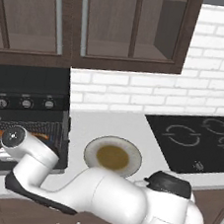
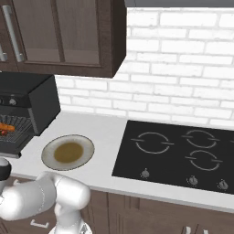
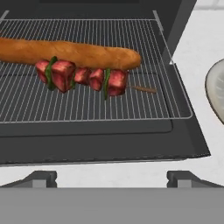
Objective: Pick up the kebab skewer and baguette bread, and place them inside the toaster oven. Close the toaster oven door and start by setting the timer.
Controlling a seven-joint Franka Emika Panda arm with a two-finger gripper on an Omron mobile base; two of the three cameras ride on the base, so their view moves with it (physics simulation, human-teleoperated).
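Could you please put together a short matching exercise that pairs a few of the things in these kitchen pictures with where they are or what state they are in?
Things:
1. kebab skewer
2. baguette bread
3. toaster oven door
4. plate

Places or states:
A. dropped open, in front of the rack
B. on the counter between the toaster oven and the stovetop, with no food on it
C. on the wire rack, at the far side
D. on the wire rack, on the near side of the bread

Pairs: 1-D, 2-C, 3-A, 4-B
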